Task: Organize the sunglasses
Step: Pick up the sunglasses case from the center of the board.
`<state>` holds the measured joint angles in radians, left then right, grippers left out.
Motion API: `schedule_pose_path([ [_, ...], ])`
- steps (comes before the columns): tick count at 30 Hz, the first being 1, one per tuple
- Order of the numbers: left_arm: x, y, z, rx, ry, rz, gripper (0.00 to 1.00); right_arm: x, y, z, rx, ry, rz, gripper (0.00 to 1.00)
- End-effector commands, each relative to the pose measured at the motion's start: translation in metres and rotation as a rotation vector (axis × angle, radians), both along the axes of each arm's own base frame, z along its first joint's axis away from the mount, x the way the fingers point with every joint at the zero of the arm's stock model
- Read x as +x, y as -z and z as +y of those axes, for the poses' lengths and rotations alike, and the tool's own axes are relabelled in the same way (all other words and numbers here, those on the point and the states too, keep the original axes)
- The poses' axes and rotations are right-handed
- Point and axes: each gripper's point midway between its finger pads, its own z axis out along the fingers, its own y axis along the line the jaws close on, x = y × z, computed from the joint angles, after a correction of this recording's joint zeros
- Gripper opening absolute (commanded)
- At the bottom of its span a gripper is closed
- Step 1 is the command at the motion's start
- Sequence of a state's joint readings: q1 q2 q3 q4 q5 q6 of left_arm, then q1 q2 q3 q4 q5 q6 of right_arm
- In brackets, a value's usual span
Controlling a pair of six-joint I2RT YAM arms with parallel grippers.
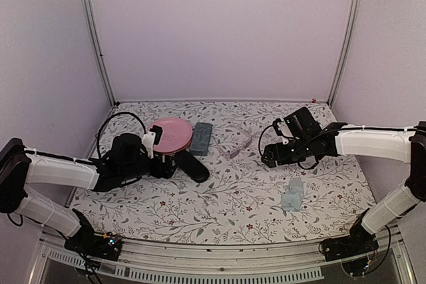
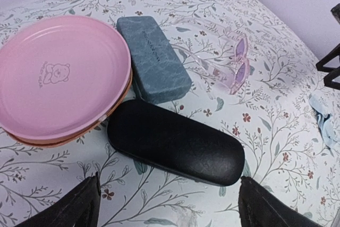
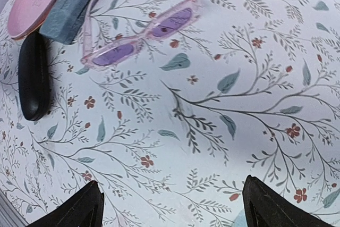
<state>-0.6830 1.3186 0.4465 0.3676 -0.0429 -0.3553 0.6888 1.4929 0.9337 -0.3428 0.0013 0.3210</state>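
Observation:
Pale pink translucent sunglasses (image 1: 238, 145) (image 2: 234, 65) (image 3: 139, 36) with purple lenses lie on the floral cloth, arms unfolded, between the grey-blue case and my right arm. My left gripper (image 2: 172, 206) (image 1: 172, 164) is open, hovering just short of the closed black oval case (image 2: 175, 142) (image 1: 192, 166), nothing between its fingers. My right gripper (image 3: 172, 211) (image 1: 266, 157) is open too, above bare cloth to the right of the sunglasses. No reddish-brown pair shows in any view.
A pink plate (image 2: 58, 78) (image 1: 173, 134) stacked on another sits left of the grey-blue rectangular case (image 2: 153, 58) (image 1: 202, 138). A light blue cloth (image 1: 293, 194) (image 2: 325, 118) lies crumpled at the near right. Walls close the table at back and sides.

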Motion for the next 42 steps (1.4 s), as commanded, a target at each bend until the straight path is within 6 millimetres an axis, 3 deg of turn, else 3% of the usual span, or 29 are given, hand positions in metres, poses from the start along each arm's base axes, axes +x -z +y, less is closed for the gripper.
schedule_pose_path([
  [1, 0.008, -0.006, -0.010, 0.037, 0.015, -0.023, 0.91, 0.006, 0.002, -0.024, 0.020, 0.110, 0.037, 0.93],
  [6, 0.016, -0.003, -0.016, 0.056, 0.010, -0.017, 0.90, 0.035, -0.004, 0.001, 0.077, 0.085, 0.014, 0.92],
  [12, 0.043, -0.006, -0.035, 0.101, 0.009, -0.022, 0.84, 0.061, -0.003, 0.034, 0.138, 0.037, 0.015, 0.91],
  [22, 0.073, -0.003, -0.089, 0.135, 0.090, 0.053, 0.75, 0.058, 0.009, 0.032, 0.139, 0.035, 0.019, 0.90],
  [28, 0.077, 0.018, -0.106, 0.137, 0.113, 0.137, 0.73, 0.056, 0.008, 0.031, 0.144, 0.025, 0.004, 0.90],
  [36, 0.084, 0.042, -0.105, 0.170, 0.068, 0.186, 0.75, 0.053, 0.010, 0.035, 0.172, 0.004, 0.001, 0.90],
  [42, 0.089, 0.048, -0.097, 0.203, 0.019, 0.184, 0.77, 0.049, 0.015, 0.034, 0.177, 0.001, 0.008, 0.90],
])
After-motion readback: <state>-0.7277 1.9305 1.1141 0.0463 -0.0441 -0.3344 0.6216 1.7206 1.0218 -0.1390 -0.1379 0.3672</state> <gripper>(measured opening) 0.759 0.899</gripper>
